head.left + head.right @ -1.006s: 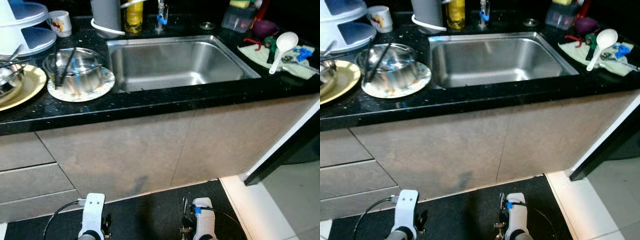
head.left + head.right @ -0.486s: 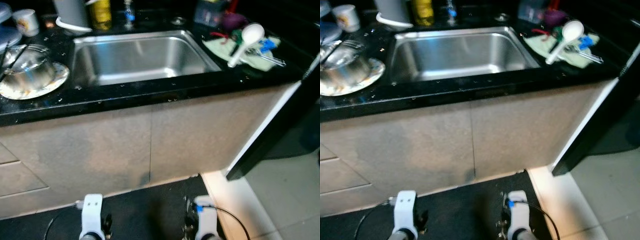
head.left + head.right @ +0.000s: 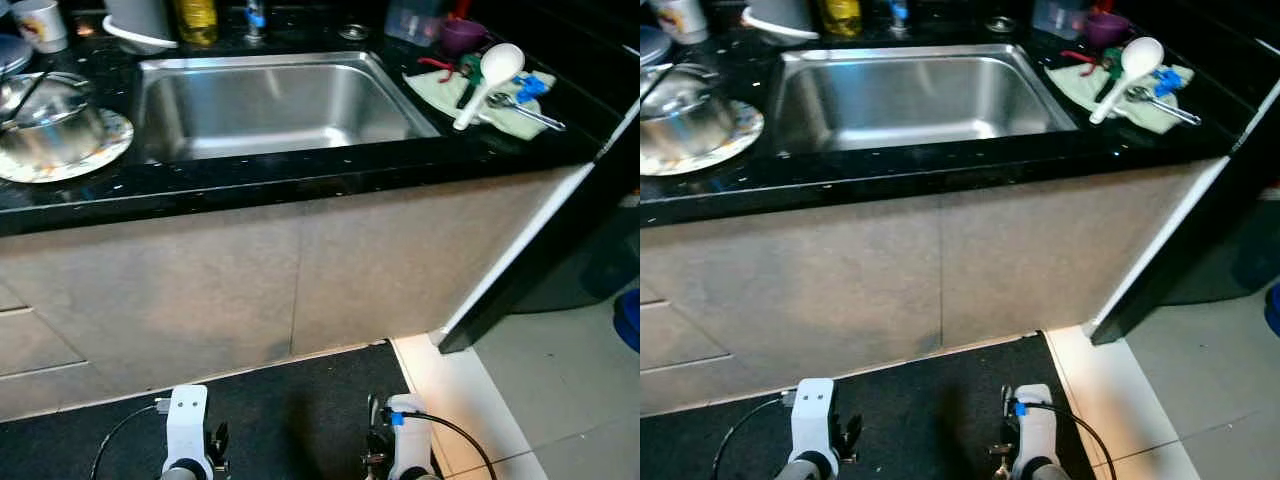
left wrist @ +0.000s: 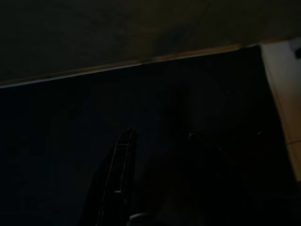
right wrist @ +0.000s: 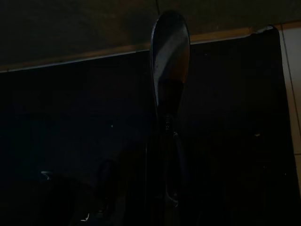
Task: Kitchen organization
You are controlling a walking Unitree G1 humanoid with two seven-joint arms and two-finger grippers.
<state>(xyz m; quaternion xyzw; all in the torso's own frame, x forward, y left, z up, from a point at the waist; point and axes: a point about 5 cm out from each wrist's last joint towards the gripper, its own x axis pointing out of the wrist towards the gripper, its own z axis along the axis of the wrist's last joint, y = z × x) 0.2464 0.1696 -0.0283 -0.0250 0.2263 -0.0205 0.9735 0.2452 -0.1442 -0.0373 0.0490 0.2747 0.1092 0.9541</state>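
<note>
While both arms move, finger state indeterminable, steel sink (image 3: 270,100) sits empty mid-worktop (image 3: 300,180); white spoon (image 3: 487,78) on cloth (image 3: 520,118) at right edge.

On my head cameras both forearms end in white, rounded wrist housings. The left wrist housing (image 3: 186,425) has two small dark screw holes and a thin black cable looping off its outer side. The right wrist housing (image 3: 405,435) carries a blue tag and its own black cable. Each end effector has long, glossy black fingers (image 5: 169,70).
</note>
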